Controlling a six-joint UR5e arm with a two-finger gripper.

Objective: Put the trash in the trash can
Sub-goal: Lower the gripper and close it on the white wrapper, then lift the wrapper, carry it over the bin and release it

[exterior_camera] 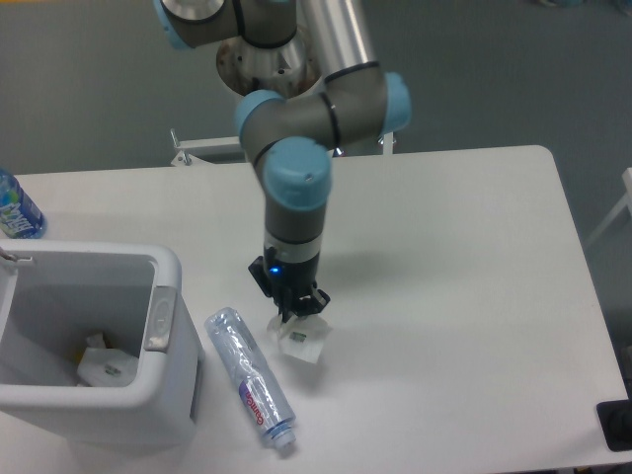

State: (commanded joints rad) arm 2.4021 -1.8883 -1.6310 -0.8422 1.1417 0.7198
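A small crumpled white paper wrapper with green print is held above the white table, just right of the trash can. My gripper points straight down at the wrapper's upper left edge. Its fingers are pinched together on that edge, and the wrapper hangs from them, off the table. A crushed clear plastic bottle with a purple-red label lies flat between the wrapper and the trash can, cap end towards the front edge. The white-grey trash can stands at the front left with its grey handle strip facing the bottle. Some white paper lies inside it.
A blue-labelled water bottle stands at the far left behind the trash can. A dark object sits at the table's front right corner. The arm's base and a white bracket stand at the table's back edge.
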